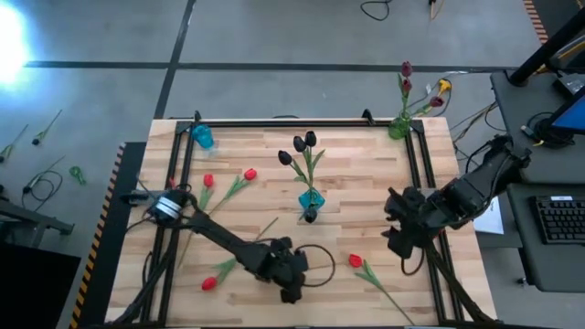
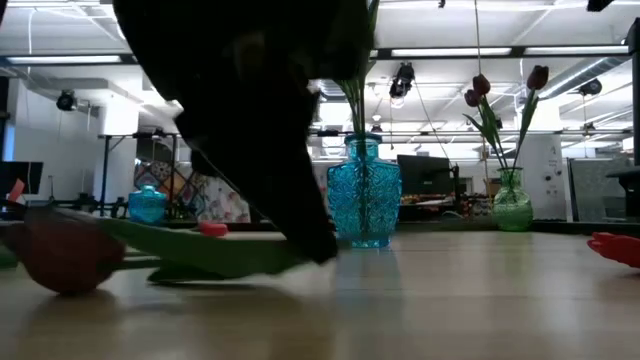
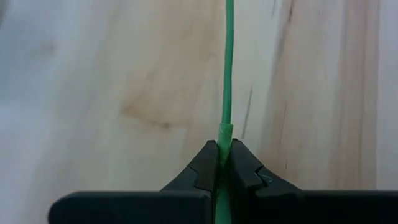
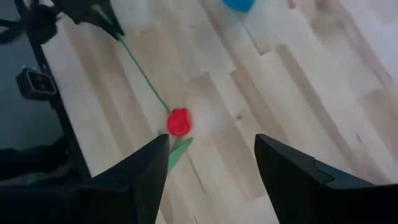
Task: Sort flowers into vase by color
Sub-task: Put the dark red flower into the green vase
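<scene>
My left gripper (image 1: 291,289) is near the table's near edge, shut on a thin green tulip stem (image 3: 227,68). In the right wrist view that stem (image 4: 144,78) runs from the left gripper as far as a red head (image 4: 179,121). My right gripper (image 1: 399,239) hangs open above the table's right side with nothing between its fingers (image 4: 146,168). Loose red tulips lie on the wood, one at the near left (image 1: 208,283), one right of the left gripper (image 1: 355,260), others farther left (image 1: 249,174). Black tulips (image 1: 297,146) stand in the teal vase (image 1: 311,203). My left gripper pinches the thin green stem (image 3: 224,134) between its two fingers. The fingers slant down from the table's left. The stem passes between them and runs on ahead of the tips, low over the wood. I cannot tell whether it rests on the table.
A green vase (image 1: 399,126) with dark red tulips stands at the far right corner. A small blue vase (image 1: 202,137) stands at the far left. A dark cable loop (image 1: 316,265) lies beside the left gripper. Black frame rails (image 1: 428,192) run along the table's sides.
</scene>
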Action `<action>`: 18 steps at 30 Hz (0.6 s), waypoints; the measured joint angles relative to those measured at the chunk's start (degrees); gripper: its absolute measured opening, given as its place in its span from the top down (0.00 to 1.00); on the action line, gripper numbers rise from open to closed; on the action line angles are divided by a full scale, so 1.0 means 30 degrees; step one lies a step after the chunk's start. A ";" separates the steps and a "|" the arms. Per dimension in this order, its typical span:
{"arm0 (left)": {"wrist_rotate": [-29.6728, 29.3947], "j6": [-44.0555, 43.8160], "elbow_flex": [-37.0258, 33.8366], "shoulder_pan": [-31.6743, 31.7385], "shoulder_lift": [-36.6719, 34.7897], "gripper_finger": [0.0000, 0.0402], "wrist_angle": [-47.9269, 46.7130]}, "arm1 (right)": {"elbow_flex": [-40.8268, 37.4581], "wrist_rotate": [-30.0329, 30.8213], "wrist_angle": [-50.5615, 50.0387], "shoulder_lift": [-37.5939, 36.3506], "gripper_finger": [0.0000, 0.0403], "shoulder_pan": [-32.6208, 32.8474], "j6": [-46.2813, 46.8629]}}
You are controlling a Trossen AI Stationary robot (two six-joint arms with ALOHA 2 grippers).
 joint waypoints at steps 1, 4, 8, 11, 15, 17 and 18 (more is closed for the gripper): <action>0.0014 0.0206 0.0612 0.0020 0.0449 1.00 -0.0331 | 0.0000 0.0002 0.0092 0.0185 0.43 0.0182 0.0000; -0.0005 0.0275 0.2375 0.0043 0.1419 1.00 -0.1742 | 0.0000 -0.0027 0.0458 0.0877 0.43 0.0832 -0.0034; -0.0062 0.0062 0.3756 0.0065 0.2060 0.94 -0.2625 | 0.0002 0.0001 0.1053 0.1857 0.43 0.1650 0.0366; -0.0449 -0.0288 0.4340 0.0036 0.2142 0.86 -0.3251 | 0.0000 -0.0136 0.1541 0.2662 0.43 0.1841 0.0903; -0.0864 -0.0649 0.4479 0.0036 0.1843 0.73 -0.4580 | 0.0000 0.0002 0.2762 0.3671 0.43 0.1833 0.0144; -0.0900 -0.0503 0.4471 -0.0013 0.1488 0.67 -0.5146 | 0.0000 0.0002 0.3664 0.4170 0.43 0.1841 -0.0322; -0.0901 -0.0342 0.4471 -0.0072 0.1223 0.65 -0.5329 | 0.0002 -0.0005 0.4086 0.4415 0.43 0.1841 -0.0407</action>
